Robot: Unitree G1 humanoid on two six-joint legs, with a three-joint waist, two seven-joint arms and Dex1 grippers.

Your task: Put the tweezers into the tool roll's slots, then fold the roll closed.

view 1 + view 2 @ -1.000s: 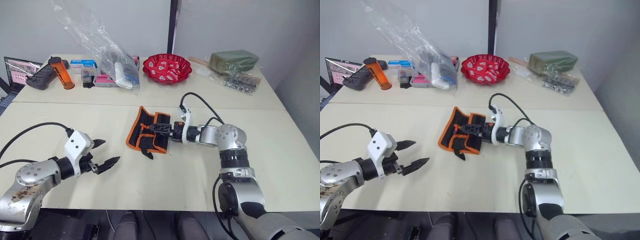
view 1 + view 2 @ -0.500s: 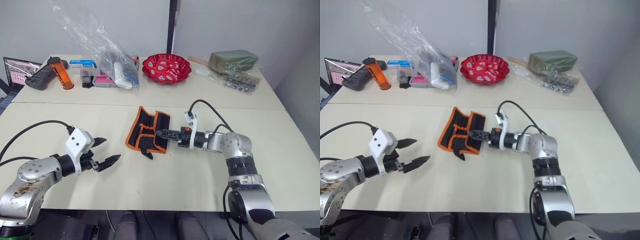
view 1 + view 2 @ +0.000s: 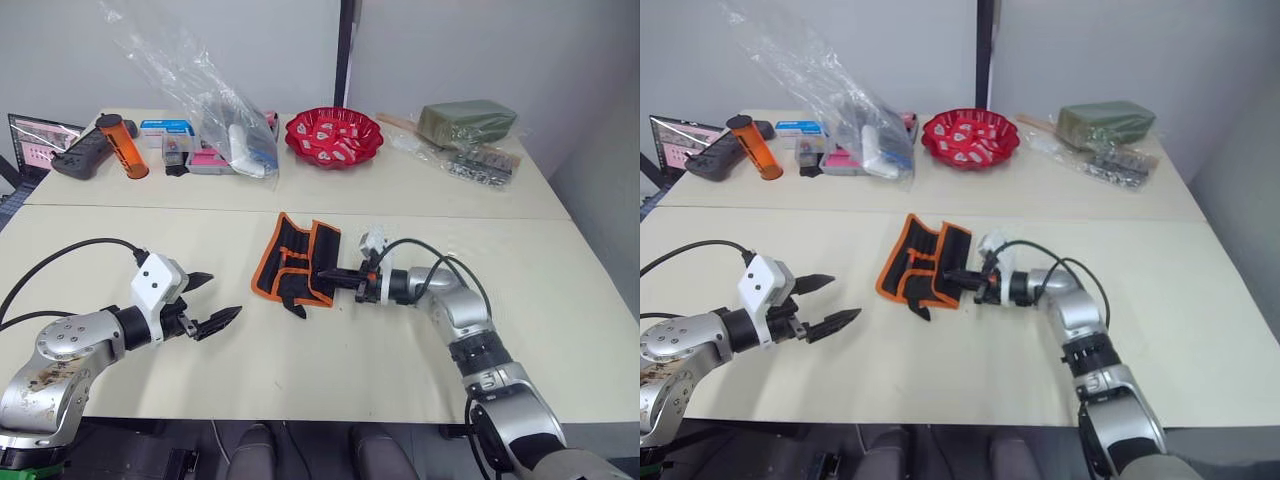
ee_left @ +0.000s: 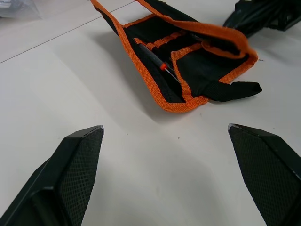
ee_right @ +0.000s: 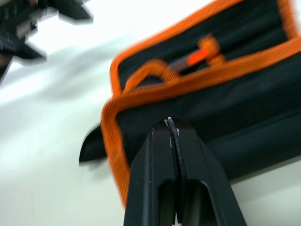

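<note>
Right pincer [image 3: 328, 275] clenched at tool roll [image 3: 297, 260] edge, seemingly touching, left pincer [image 3: 212, 303] spread apart.

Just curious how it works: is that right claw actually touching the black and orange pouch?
Cannot tell. In the right wrist view the shut right gripper overlaps the tool roll, but neither contact nor a gap shows plainly.

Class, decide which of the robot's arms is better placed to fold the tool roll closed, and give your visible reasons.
The right. The right gripper, jaws shut, is at the tool roll's near edge. The left gripper, jaws open, hovers over bare table, well apart from the roll.
</note>
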